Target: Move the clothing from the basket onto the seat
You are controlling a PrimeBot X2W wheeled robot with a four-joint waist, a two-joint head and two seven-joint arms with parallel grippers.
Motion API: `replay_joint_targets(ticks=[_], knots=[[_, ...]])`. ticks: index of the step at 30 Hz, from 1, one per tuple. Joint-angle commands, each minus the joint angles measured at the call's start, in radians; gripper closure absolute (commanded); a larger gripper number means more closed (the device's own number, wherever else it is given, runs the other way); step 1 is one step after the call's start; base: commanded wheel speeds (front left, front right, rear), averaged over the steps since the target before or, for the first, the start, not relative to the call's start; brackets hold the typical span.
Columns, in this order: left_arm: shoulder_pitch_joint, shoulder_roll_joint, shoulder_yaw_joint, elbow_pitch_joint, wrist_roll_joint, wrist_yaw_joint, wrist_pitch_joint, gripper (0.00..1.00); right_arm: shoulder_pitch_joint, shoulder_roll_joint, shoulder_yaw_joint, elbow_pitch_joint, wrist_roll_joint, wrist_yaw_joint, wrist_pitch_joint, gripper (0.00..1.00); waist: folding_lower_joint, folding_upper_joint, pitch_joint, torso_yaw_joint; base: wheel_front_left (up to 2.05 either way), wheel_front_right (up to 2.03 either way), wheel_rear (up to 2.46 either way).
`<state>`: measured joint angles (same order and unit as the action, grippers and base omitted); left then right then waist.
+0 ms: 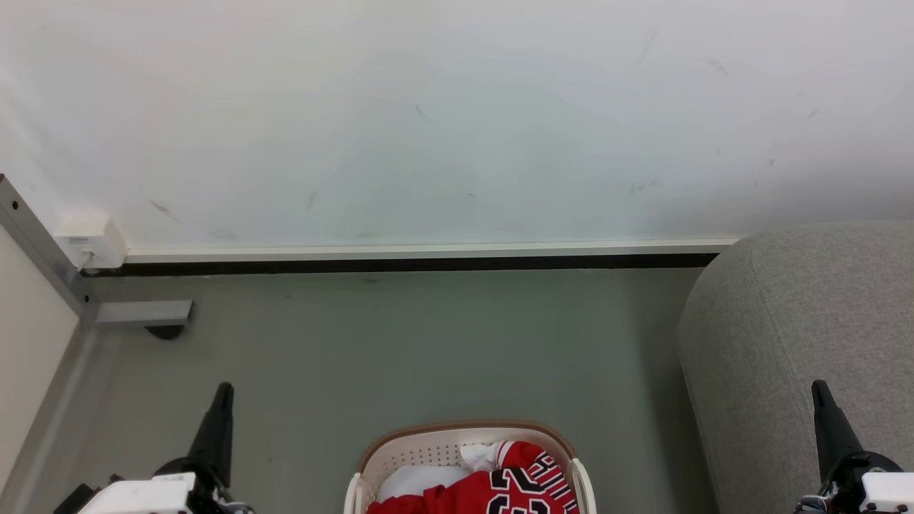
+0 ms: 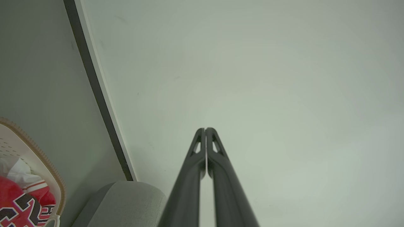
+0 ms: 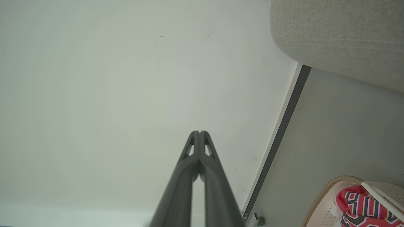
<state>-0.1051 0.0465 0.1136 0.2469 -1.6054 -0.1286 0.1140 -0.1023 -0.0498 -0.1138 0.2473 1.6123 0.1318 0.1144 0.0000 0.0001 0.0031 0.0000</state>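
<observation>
The cream basket [image 1: 428, 446] with a brown rim stands on the floor at the bottom centre of the head view. Red clothing [image 1: 500, 485] with black-and-white numerals lies inside it, beside some white cloth. The grey seat [image 1: 792, 335] rises at the right. My left gripper [image 1: 224, 389] points up at the lower left, shut and empty, well left of the basket. My right gripper [image 1: 817, 387] is shut and empty in front of the seat. In the left wrist view the left gripper [image 2: 205, 129] faces the wall, with basket [image 2: 47, 164], clothing [image 2: 19, 201] and seat [image 2: 126, 201] at the lower left. The right wrist view shows the right gripper [image 3: 199, 132], seat [image 3: 341, 37], basket [image 3: 325, 195] and clothing [image 3: 363, 201].
A pale wall with a white and black skirting strip [image 1: 428, 257] closes the far side. A metal frame post with a foot [image 1: 143, 313] and a white box [image 1: 89, 239] stand at the left. Grey-green floor [image 1: 428, 343] stretches between basket and wall.
</observation>
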Motion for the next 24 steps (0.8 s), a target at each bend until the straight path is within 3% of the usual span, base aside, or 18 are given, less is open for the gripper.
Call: replay_joint_targets(ticks=[1,8,9,24], knots=[[-0.008,0.007,0.001,-0.004,-0.014,-0.004,0.003,1.00,-0.012,0.000,-0.003,-0.005,0.001,-0.002,0.002,1.00,0.0000,-0.0001,0.000,0.000,0.00,0.00,0.00],[-0.008,0.007,0.001,-0.004,-0.014,-0.005,0.003,1.00,-0.012,0.000,-0.003,-0.005,0.001,-0.002,0.002,1.00,0.0000,-0.0001,0.000,0.000,0.00,0.00,0.00],[0.000,0.000,0.000,0.002,0.000,0.000,0.000,0.00,0.000,0.000,0.000,0.002,0.000,0.000,0.000,0.00,0.0000,-0.0001,0.000,0.000,0.00,0.00,0.00],[0.011,-0.004,-0.018,-0.028,0.052,0.001,-0.065,0.00,0.004,0.001,0.057,-0.032,-0.018,0.000,-0.061,0.00,0.0000,-0.0001,0.003,0.000,0.00,0.00,0.00]])
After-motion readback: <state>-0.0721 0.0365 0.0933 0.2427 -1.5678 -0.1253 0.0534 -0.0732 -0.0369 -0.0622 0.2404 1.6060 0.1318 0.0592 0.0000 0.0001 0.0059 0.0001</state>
